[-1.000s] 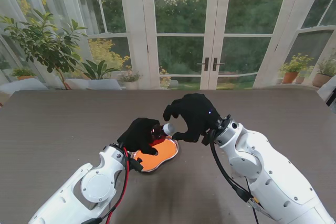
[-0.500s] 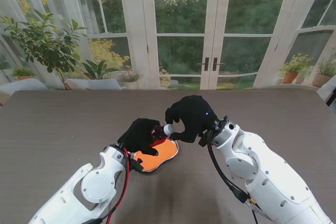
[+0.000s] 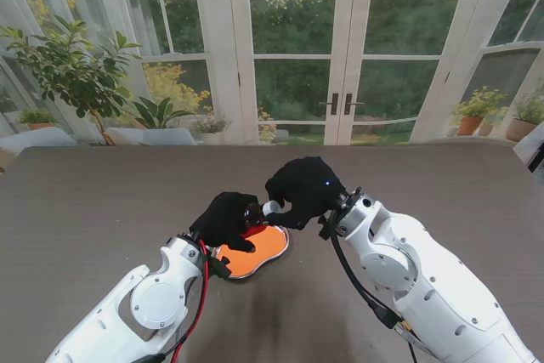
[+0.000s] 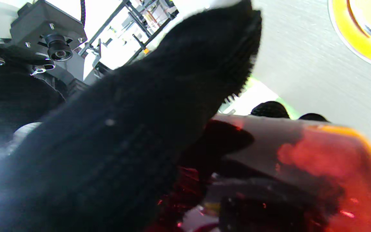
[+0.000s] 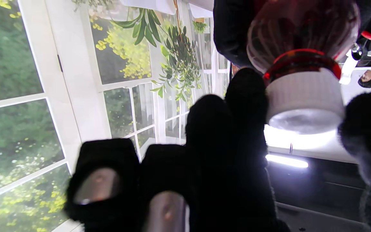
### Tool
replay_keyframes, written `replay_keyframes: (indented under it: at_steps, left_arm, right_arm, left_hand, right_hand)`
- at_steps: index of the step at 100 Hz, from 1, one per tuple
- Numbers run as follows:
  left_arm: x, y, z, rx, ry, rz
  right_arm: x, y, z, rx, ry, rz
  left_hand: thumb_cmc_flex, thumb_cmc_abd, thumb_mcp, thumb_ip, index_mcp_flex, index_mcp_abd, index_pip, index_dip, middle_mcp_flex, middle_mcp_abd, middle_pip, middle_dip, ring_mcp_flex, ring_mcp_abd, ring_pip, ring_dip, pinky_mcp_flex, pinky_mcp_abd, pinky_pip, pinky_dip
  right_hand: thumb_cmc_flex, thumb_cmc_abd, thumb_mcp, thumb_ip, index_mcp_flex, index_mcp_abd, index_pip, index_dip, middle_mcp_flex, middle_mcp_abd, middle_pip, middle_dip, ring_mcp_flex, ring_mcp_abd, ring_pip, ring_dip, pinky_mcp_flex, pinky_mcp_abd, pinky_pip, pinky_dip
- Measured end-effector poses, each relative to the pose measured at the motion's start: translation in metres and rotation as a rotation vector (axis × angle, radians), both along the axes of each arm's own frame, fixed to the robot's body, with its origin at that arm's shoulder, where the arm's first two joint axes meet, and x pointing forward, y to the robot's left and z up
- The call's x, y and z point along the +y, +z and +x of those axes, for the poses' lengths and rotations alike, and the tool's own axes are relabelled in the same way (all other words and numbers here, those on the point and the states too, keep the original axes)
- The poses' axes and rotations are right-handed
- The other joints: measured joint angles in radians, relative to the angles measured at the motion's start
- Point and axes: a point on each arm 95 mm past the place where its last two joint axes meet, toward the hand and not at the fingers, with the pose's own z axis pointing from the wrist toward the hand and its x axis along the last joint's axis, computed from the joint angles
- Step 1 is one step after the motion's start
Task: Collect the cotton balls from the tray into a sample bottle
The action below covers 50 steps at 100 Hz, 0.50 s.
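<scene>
My left hand (image 3: 225, 220) is shut on a red-tinted sample bottle (image 4: 317, 167), holding it over the orange tray (image 3: 265, 249). The bottle's white cap (image 3: 271, 207) points toward my right hand (image 3: 302, 186). In the right wrist view the cap (image 5: 304, 96) sits between my forefinger (image 5: 246, 96) and thumb (image 5: 369, 135), with the finger against its side. The bottle's body (image 5: 301, 29) is wrapped by the left glove. A corner of the tray (image 4: 366, 38) shows in the left wrist view. No cotton balls can be made out.
The brown table (image 3: 102, 201) spreads wide on both sides of the hands. Glass doors (image 3: 297, 48) and potted plants (image 3: 72, 65) stand beyond its far edge. A red cable (image 3: 202, 295) runs along my left forearm.
My right hand has moved left and nearer to the bottle, and its fingers have come in around the white cap. The left hand and bottle have stayed put.
</scene>
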Motion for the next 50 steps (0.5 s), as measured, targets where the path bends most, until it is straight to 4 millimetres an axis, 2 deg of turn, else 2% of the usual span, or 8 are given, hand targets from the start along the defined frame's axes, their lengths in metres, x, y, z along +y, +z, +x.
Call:
replay_keyframes:
  at_steps: [17,28,39,50]
  left_arm:
    - [0.0,0.0002,0.0,-0.001,0.0,-0.001]
    - [0.0,0.0004,0.0001,-0.002,-0.001,-0.001]
    - [-0.0003,0.001,0.0002,-0.003,-0.001,-0.002]
    - [-0.0005,0.0013,0.0002,-0.003,-0.002,-0.003]
  right_arm:
    - [0.0013,-0.0008,0.0009,0.021,-0.01,-0.027]
    - [0.0022,-0.0017,0.0009,0.02,-0.018,-0.042]
    - [0.0026,-0.0014,0.0009,0.0,-0.044,-0.072]
    - [0.0017,0.0005,-0.0002,0.01,-0.053,-0.079]
  left_hand:
    - [0.0,0.0,0.0,0.0,0.0,0.0,0.0,0.0,0.0,0.0,0.0,0.0,0.0,0.0,0.0,0.0,0.0,0.0,0.0,0.0]
    - [0.0,0.0,0.0,0.0,0.0,0.0,0.0,0.0,0.0,0.0,0.0,0.0,0.0,0.0,0.0,0.0,0.0,0.0,0.0,0.0]
    - [0.0,0.0,0.0,0.0,0.0,0.0,0.0,0.0,0.0,0.0,0.0,0.0,0.0,0.0,0.0,0.0,0.0,0.0,0.0,0.0]
    - [0.0,0.0,0.0,0.0,0.0,0.0,0.0,0.0,0.0,0.0,0.0,0.0,0.0,0.0,0.0,0.0,0.0,0.0,0.0,0.0]
  right_hand:
    - [-0.012,0.182,-0.116,0.032,0.013,0.0,0.107,0.015,0.003,0.005,0.099,0.0,0.0,0.012,0.033,0.019,0.006,0.001,0.017,0.0]
    - [-0.014,0.326,-0.189,0.051,0.016,-0.002,0.155,0.018,0.008,0.008,0.136,0.0,0.0,0.021,0.041,0.024,0.007,0.013,0.018,-0.001]
    - [-0.048,0.495,-0.266,0.075,0.023,-0.006,0.153,0.018,0.01,0.008,0.139,-0.011,0.0,0.025,0.041,0.025,0.007,0.026,0.018,-0.001]
    - [-0.096,0.599,-0.311,0.105,0.024,-0.006,0.099,-0.014,0.01,0.008,0.093,-0.036,0.0,0.025,0.034,0.019,-0.007,0.027,0.018,-0.001]
